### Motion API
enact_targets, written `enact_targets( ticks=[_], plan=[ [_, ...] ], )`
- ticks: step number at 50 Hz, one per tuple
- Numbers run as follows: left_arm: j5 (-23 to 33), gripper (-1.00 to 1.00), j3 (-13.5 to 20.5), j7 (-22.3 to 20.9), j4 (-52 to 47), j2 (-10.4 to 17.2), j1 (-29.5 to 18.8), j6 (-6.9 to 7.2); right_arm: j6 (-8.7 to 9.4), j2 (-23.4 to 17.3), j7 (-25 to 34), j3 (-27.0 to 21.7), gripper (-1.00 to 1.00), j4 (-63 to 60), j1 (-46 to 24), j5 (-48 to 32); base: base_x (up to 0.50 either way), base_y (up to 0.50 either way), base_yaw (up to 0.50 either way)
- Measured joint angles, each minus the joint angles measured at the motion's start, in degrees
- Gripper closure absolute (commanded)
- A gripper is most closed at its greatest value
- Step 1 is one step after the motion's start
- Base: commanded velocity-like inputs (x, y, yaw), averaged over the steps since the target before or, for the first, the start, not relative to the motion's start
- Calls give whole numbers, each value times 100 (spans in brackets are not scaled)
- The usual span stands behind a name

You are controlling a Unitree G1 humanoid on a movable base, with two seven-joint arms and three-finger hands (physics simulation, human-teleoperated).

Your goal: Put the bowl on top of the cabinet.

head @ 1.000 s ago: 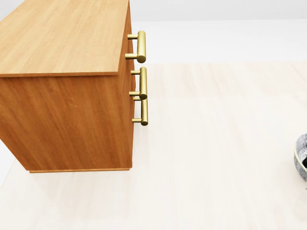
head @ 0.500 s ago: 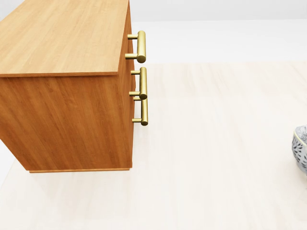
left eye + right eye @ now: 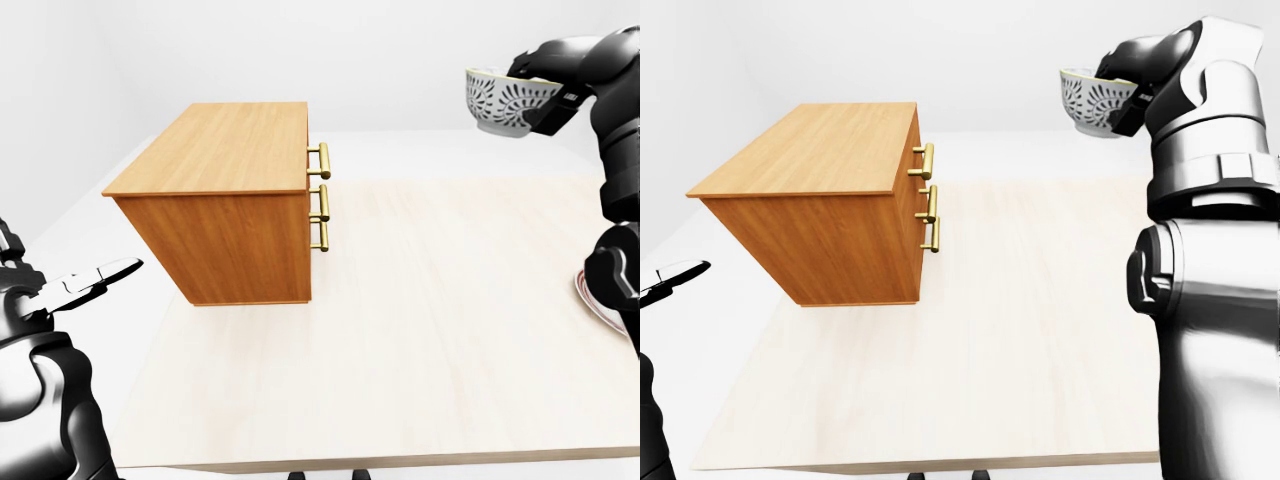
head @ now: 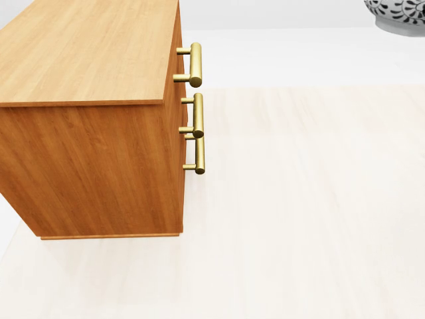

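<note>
The bowl (image 3: 505, 102), white with a dark leaf pattern, hangs high in the air at the upper right of the left-eye view. My right hand (image 3: 537, 80) is shut on its rim from the right side. In the head view only the bowl's underside (image 4: 398, 13) shows, at the top right corner. The wooden cabinet (image 3: 225, 215) stands at the left of the table, well to the left of the bowl and lower; its flat top (image 3: 220, 148) is bare. My left hand (image 3: 98, 276) hovers open off the table's left edge, holding nothing.
Three brass handles (image 3: 321, 195) stick out of the cabinet's right face. The pale wooden table (image 3: 420, 330) spreads to the right of the cabinet. A red-rimmed white plate (image 3: 588, 296) lies at the table's right edge, mostly hidden by my right arm.
In the head view the bowl has risen from the lower right edge to the top right corner. The cabinet and the camera have not moved.
</note>
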Motion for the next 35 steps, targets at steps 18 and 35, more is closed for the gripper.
enact_targets(
  ticks=[18, 35],
  plan=[
    [-14, -100, -4, -3, -5, 6, 4, 0, 0, 2033, 83, 27, 100, 112, -1871, -378, 0, 0, 0],
    [-28, -100, -22, -21, -11, -29, 27, 0, 0, 3717, -224, 161, 100, 4, -2258, 5, 0, 0, 0]
  ],
)
